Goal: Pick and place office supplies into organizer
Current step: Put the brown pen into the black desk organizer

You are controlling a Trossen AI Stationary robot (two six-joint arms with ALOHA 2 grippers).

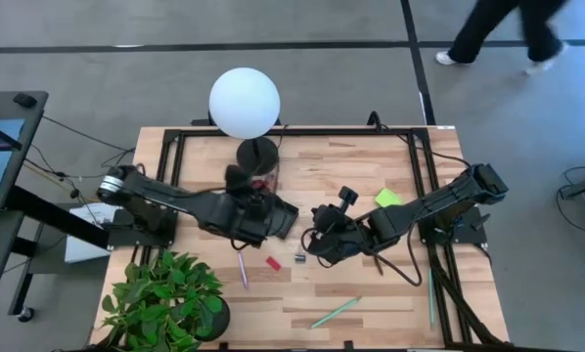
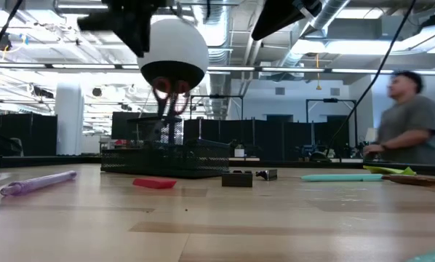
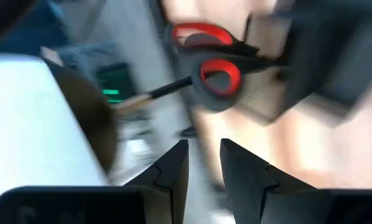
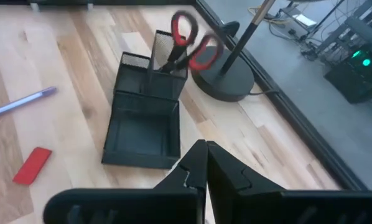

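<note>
no readable text, labels or signs

Obstacles at organizer point(image 4: 142, 124): upright scissors point(image 4: 189, 46) in rear compartment; lamp base point(image 4: 223, 78) just behind. Front compartment open from above.

A lab — exposed ceiling ducts point(image 2: 334, 29), dark equipment racks point(image 2: 276, 138), a wooden workbench point(image 1: 371, 303).

Two matte-black jointed arms, the left one with a silver cylindrical joint at its base, trail black cables and end in angular, wedge-shaped black fingers point(image 3: 173, 168).
</note>
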